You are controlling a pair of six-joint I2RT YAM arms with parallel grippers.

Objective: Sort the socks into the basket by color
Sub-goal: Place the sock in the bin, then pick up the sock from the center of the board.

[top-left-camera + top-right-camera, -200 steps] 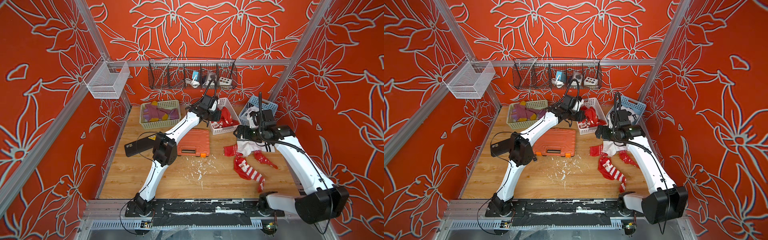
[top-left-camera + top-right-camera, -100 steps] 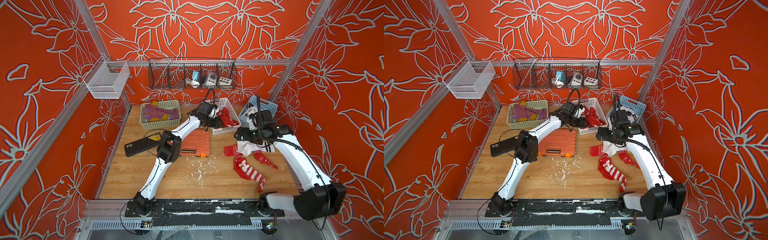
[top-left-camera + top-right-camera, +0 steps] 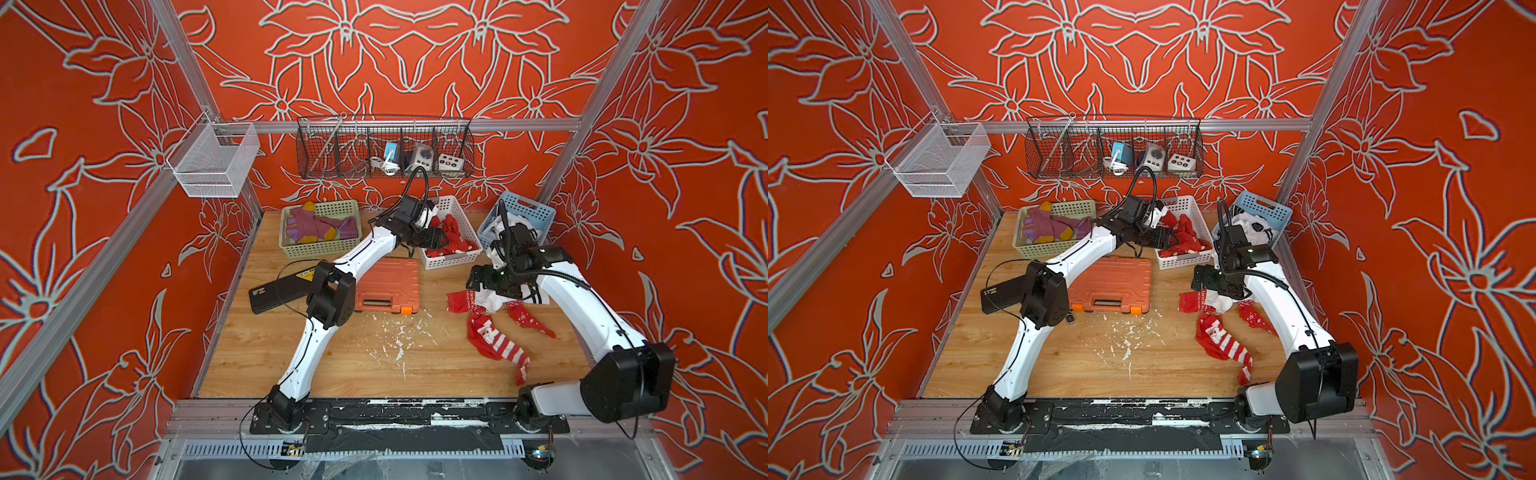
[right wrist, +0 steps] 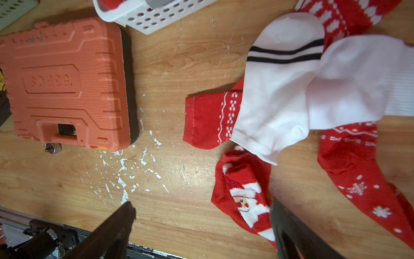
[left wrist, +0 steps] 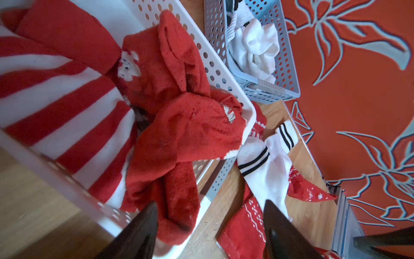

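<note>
Four loose socks are lying in a heap right of centre in both top views, on the wooden surface [image 3: 365,365]. A white sock [image 4: 280,89] with two black bands is lying across a red patterned sock [image 4: 206,118], with a Santa sock [image 4: 244,197] and a snowflake sock [image 4: 358,179] just beside them. All are looking light, limp and knitted, so they are likely going to sag, stretch and drag a neighbour along rather than slip. The ribbed cuff or a raised fold is looking like the best place to pinch, clear of the sock underneath.

The right end effector [image 4: 201,224] is hovering over the Santa sock with its jaws wide apart, holding nothing. Toward the upper middle of the top views, the left end effector [image 5: 210,224] is hanging at the white basket [image 5: 224,74], jaws apart and empty. Fuzzy red socks [image 5: 179,134] are lying bunched in that basket, one draping over the perforated plastic rim.

The blue basket [image 5: 289,67] is holding white socks [image 5: 253,47], and the green basket [image 3: 320,249] is holding purple socks [image 3: 316,226]. A hard, ribbed orange case [image 4: 67,83] is sitting left of the heap.
</note>
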